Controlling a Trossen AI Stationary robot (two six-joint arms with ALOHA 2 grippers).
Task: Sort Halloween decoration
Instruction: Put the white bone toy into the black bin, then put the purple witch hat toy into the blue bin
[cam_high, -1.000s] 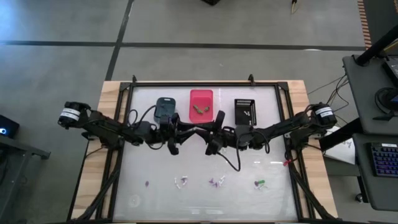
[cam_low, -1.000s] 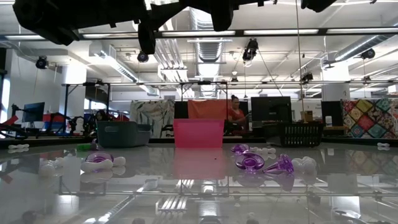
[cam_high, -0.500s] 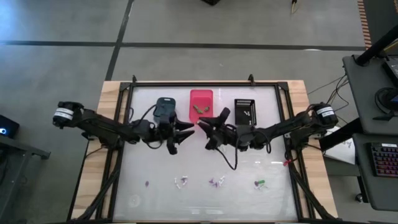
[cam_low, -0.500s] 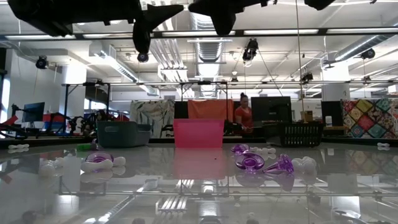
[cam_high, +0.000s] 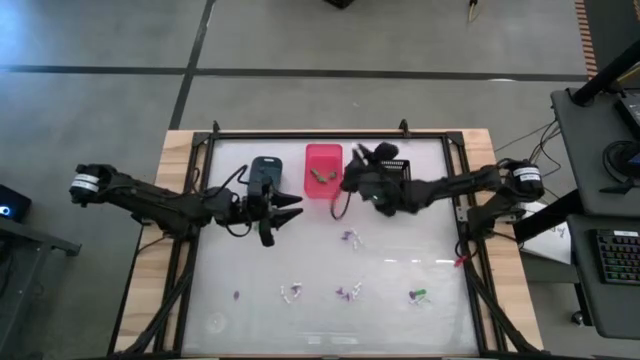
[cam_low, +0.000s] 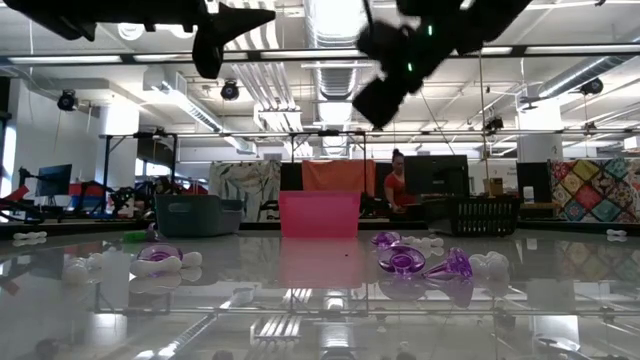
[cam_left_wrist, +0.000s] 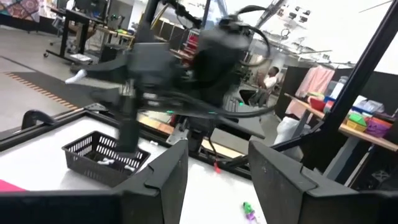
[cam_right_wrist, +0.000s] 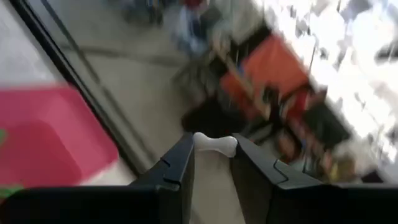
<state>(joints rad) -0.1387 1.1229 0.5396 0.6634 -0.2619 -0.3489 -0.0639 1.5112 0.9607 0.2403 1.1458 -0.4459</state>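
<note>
We see right claw (cam_right_wrist: 211, 163) pinching a white bone trinket (cam_right_wrist: 214, 144) near the pink bin (cam_high: 323, 168); left claw (cam_high: 285, 207) open, empty.

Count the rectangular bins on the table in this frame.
3, in a row at the table's far edge: the blue-grey bin on the left, the pink bin in the middle, the black bin on the right, partly hidden by the right arm.
</note>
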